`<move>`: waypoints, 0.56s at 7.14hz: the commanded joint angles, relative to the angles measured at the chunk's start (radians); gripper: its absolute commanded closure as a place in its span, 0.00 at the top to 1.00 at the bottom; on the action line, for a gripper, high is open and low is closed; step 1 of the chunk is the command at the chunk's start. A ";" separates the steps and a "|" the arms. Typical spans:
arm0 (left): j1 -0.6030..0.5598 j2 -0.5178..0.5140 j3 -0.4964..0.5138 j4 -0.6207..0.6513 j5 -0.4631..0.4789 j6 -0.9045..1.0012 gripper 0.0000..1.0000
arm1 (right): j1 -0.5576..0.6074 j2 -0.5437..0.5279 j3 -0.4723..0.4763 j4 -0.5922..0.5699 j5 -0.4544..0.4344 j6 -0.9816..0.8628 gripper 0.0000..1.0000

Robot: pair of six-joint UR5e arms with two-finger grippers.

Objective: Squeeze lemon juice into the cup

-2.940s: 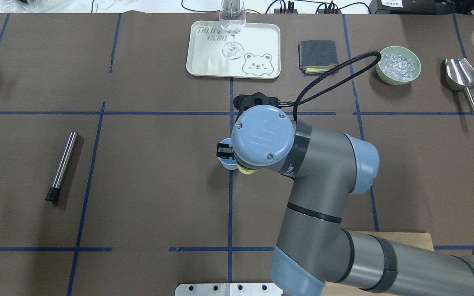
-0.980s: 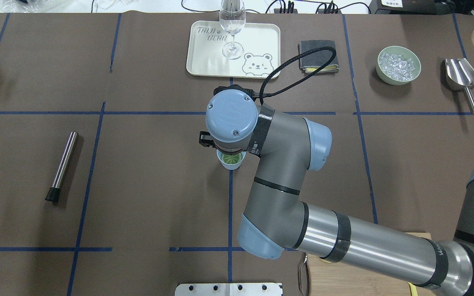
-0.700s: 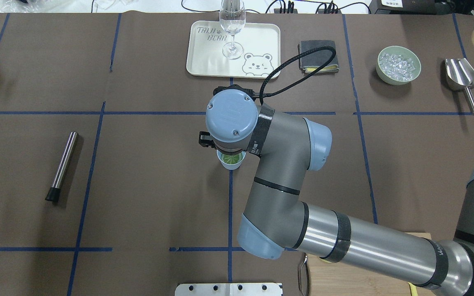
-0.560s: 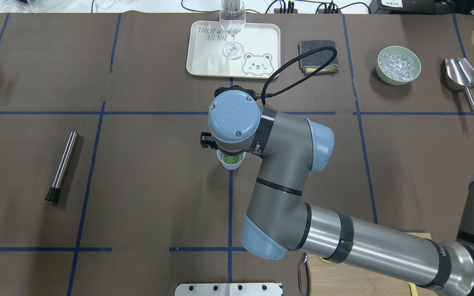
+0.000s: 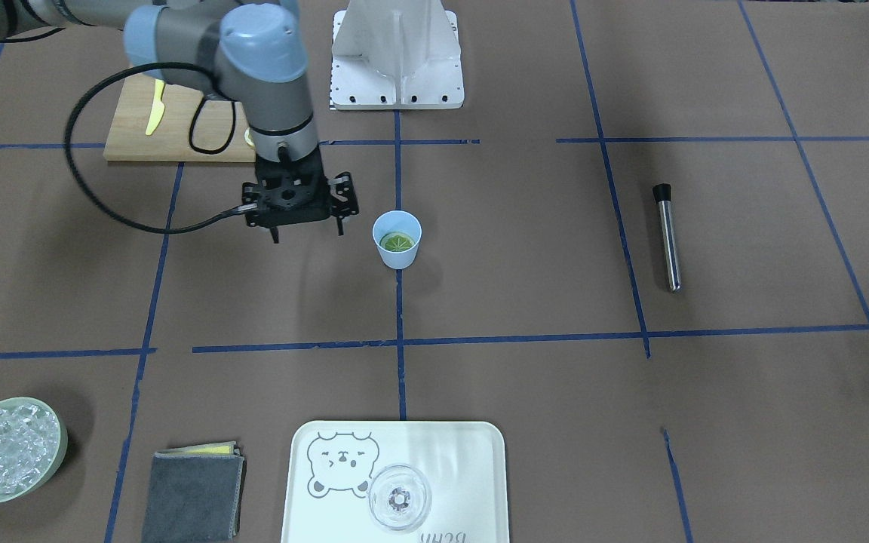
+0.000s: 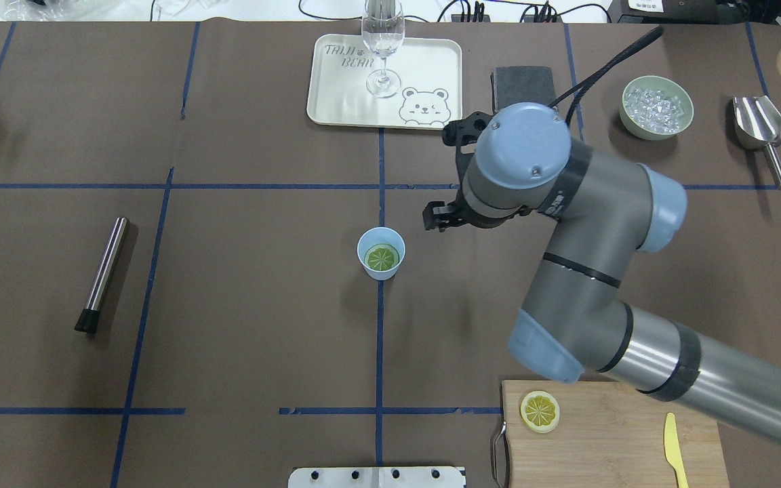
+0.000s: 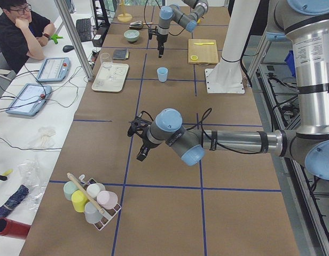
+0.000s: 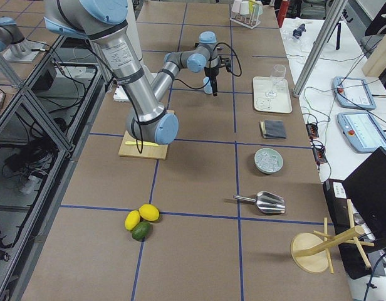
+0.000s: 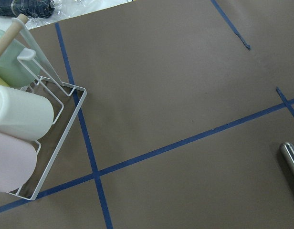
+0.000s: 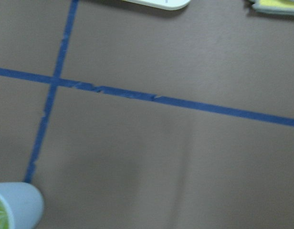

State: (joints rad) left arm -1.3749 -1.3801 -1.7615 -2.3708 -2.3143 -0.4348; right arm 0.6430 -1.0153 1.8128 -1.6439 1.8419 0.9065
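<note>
On our brown counter (image 5: 525,249) gridded with blue tape (image 5: 480,341), the lemon (image 5: 397,241) lies inside the cup (image 5: 397,259), the right hand (image 5: 306,232) hangs near that cup, fingers apart and empty, and the left hand (image 7: 139,154) is empty too, though whether it is open we cannot tell.

Soft even light, blurry right-wrist view

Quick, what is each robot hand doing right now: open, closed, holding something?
Right hand: open, holding nothing, off to one side of the cup.
Left hand: holding nothing, over the counter; open or closed cannot be told from these views.
</note>
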 commanded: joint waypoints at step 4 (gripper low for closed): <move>0.259 -0.100 -0.001 -0.001 0.117 -0.433 0.82 | 0.597 -0.416 0.008 -0.001 0.392 -0.862 1.00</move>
State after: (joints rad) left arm -1.1665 -1.4637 -1.7599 -2.3693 -2.2246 -0.7863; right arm 1.0805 -1.3195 1.8293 -1.6438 2.1496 0.2523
